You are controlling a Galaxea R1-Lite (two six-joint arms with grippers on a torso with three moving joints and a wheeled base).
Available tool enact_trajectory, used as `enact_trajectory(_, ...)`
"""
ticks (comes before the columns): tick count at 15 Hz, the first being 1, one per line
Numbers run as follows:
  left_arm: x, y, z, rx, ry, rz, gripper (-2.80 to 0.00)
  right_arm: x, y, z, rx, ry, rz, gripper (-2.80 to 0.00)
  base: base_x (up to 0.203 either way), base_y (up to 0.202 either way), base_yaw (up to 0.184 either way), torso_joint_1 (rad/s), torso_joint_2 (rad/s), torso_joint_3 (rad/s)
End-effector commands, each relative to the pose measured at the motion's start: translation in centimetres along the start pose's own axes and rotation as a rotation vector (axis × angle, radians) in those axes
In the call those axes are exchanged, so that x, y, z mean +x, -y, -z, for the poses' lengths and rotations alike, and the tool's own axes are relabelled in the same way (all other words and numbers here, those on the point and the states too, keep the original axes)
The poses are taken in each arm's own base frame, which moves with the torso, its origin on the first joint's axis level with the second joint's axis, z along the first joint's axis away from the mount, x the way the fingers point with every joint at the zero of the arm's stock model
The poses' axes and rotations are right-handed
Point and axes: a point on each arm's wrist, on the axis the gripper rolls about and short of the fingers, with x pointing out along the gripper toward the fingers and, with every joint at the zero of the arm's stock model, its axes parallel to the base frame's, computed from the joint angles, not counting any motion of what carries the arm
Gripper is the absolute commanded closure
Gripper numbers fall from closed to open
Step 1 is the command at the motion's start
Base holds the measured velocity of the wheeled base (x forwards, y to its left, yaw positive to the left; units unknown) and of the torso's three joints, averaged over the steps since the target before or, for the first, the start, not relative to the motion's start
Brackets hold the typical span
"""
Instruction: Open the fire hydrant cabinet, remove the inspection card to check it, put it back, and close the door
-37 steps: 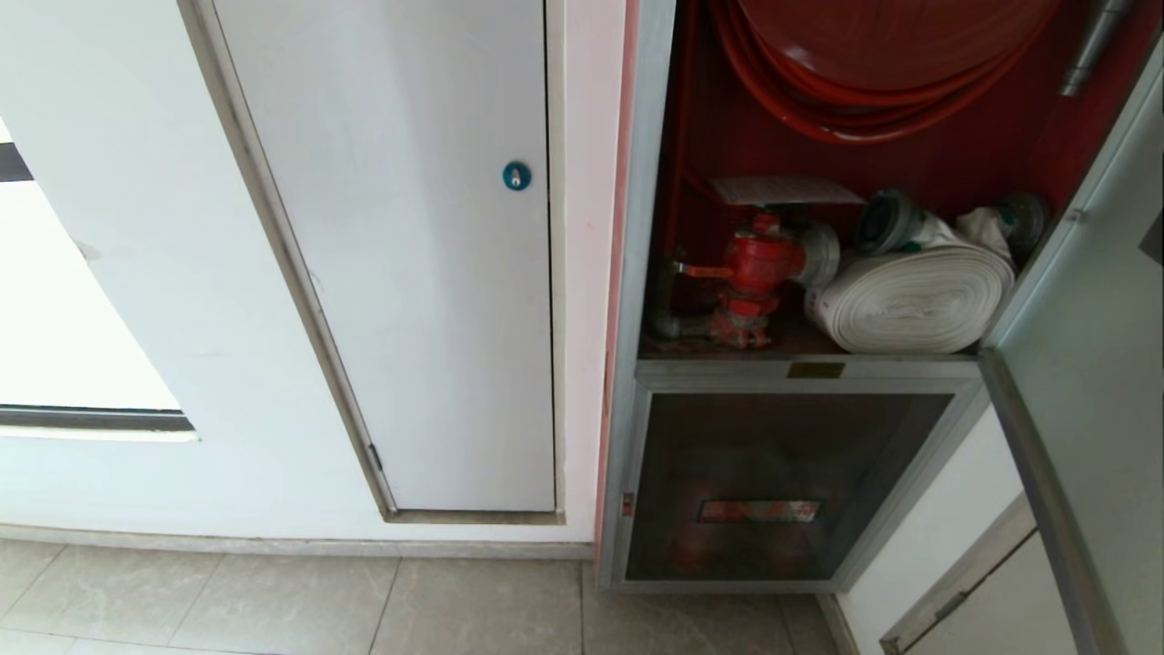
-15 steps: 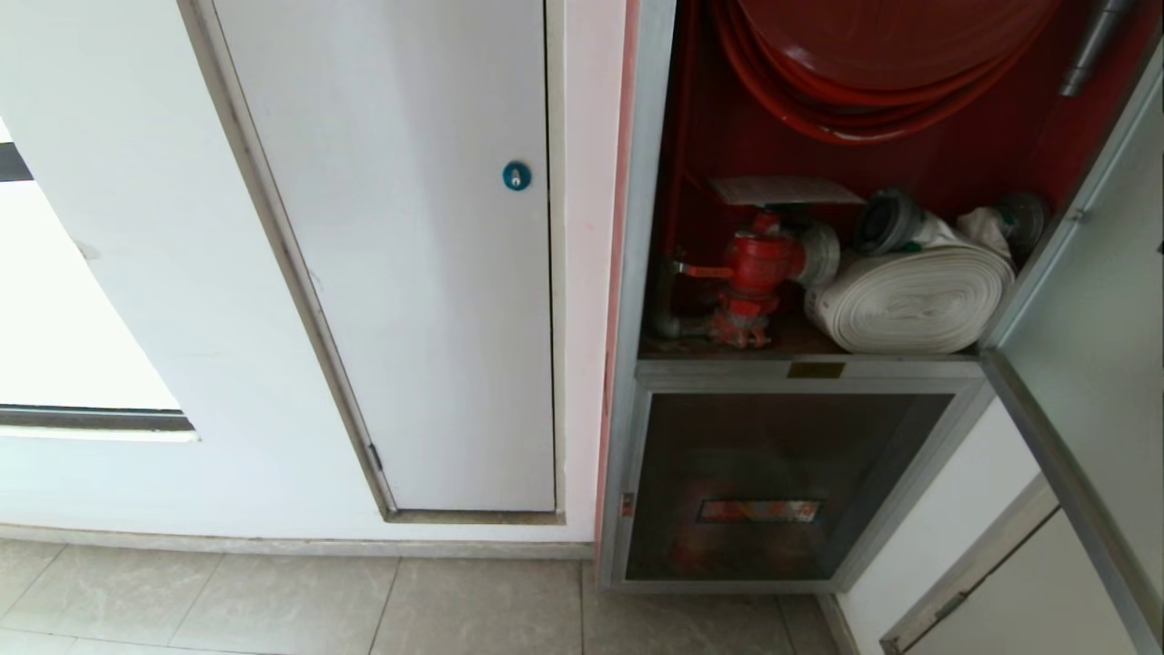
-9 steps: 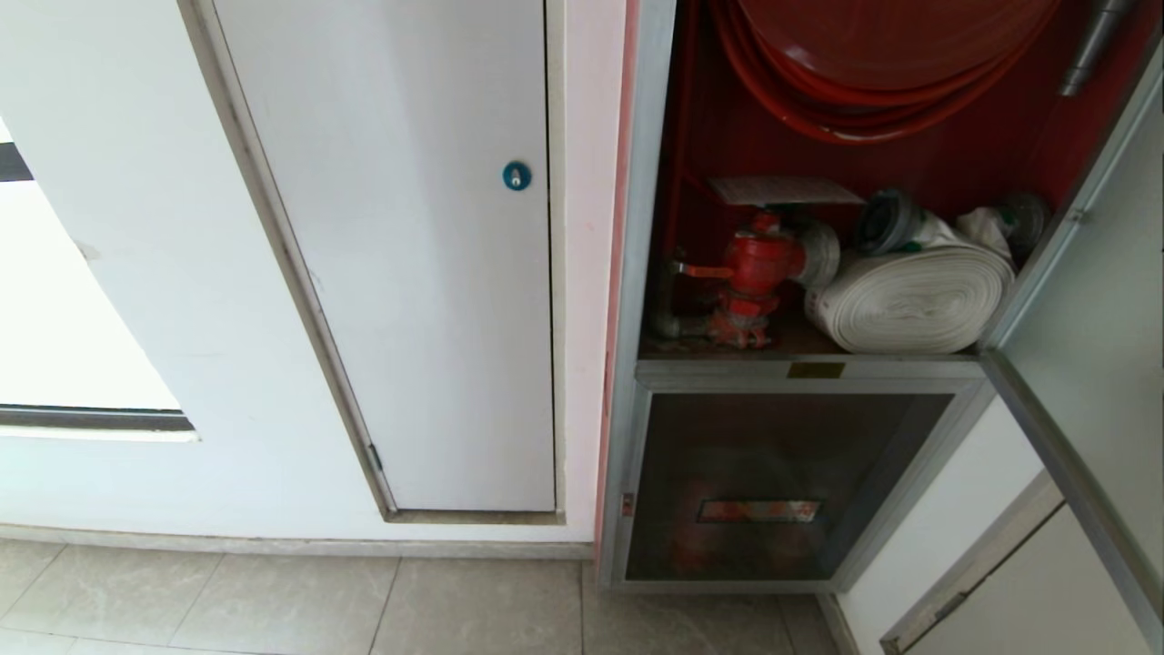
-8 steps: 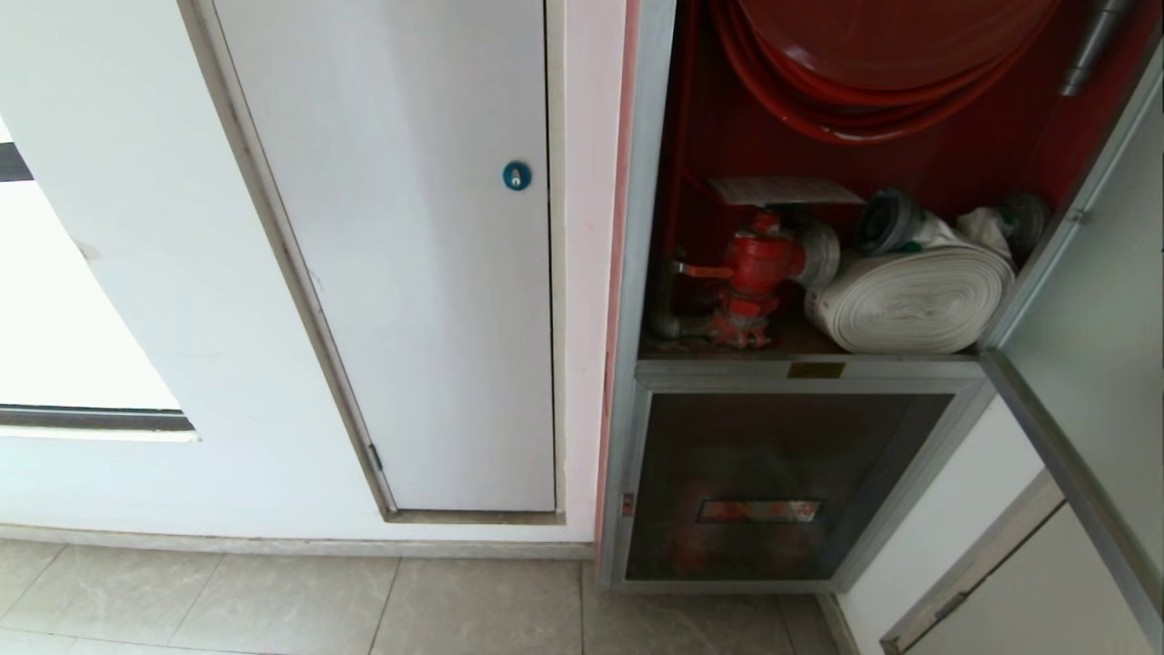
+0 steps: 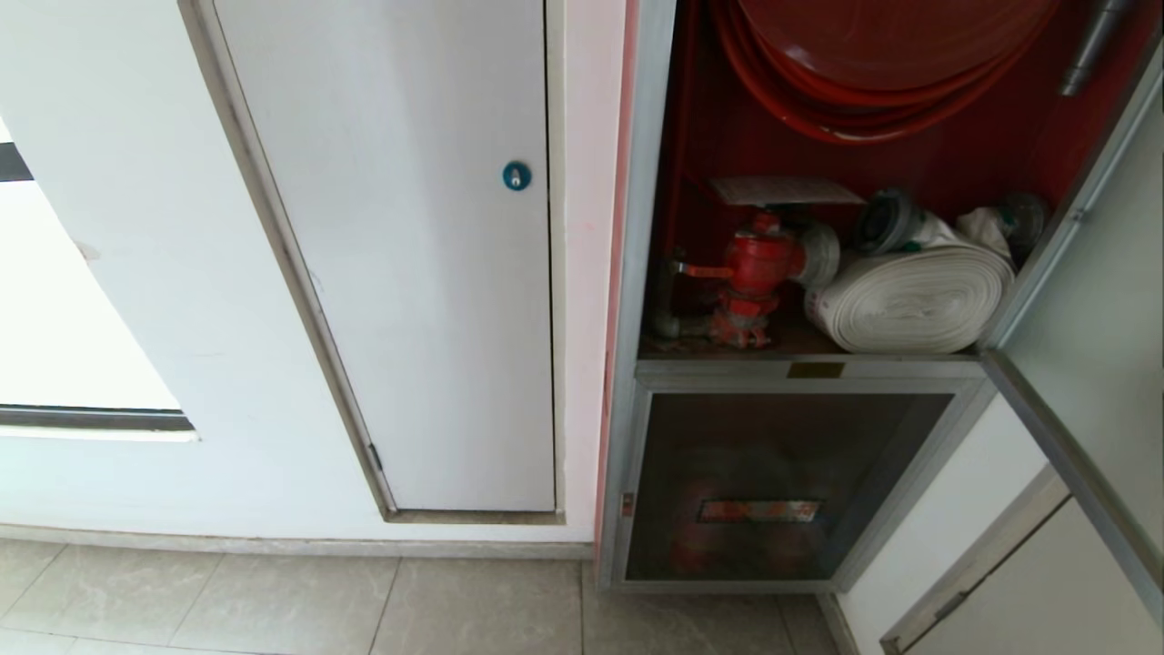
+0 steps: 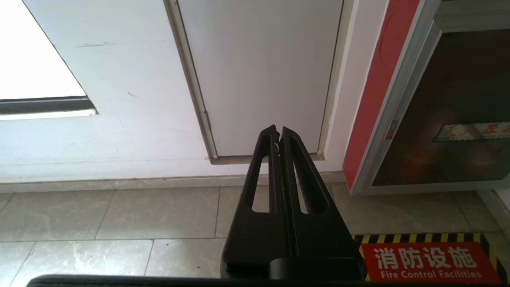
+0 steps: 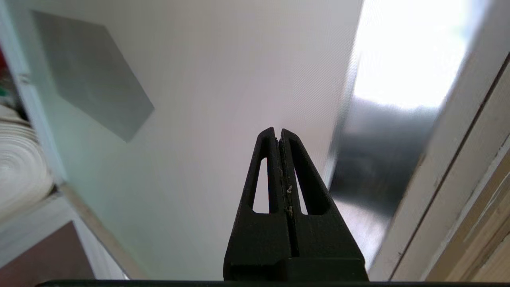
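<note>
Fire hydrant cabinet (image 5: 639,273) stands open, red interior exposed. Red hose reel (image 5: 873,64) hangs in the upper part. Below it, on the cabinet shelf: red valve (image 5: 755,268) at the left, rolled white hose (image 5: 914,300) to its right, the two close together.

Inspection card (image 5: 782,190) lies flat on top of the valve, inside the cabinet, printed face up; the text is too small to read.

The door (image 5: 1087,300) is swung out to the right of the opening, its silver frame edge running down toward the lower right. Lower glass door (image 5: 782,487) beneath the shelf is closed. White panel door (image 5: 409,255) with its blue lock (image 5: 516,176) sits to the left, closed.

Neither arm shows in the head view.

Right pincer (image 7: 278,133): fingers pressed together, holding nothing, pointed at the pale inner face of the open door, whose sticker shows through from the back as a grey patch (image 7: 91,71).

Left pincer (image 6: 278,131): fingers together, empty, aimed low at the wall base and floor tiles (image 6: 119,215); red floor marking (image 6: 430,263) beside it.
</note>
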Motion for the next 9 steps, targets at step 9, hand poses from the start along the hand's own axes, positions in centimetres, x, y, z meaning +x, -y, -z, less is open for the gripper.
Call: enact_trajectory(9,0.0,0.0,0.0,0.000,-0.001,0.000,0.00,3.1,0.1,0.8,-0.019,-0.059,0.053,0.00,0.000,0.000,0.000,0.000,0.00,0.000)
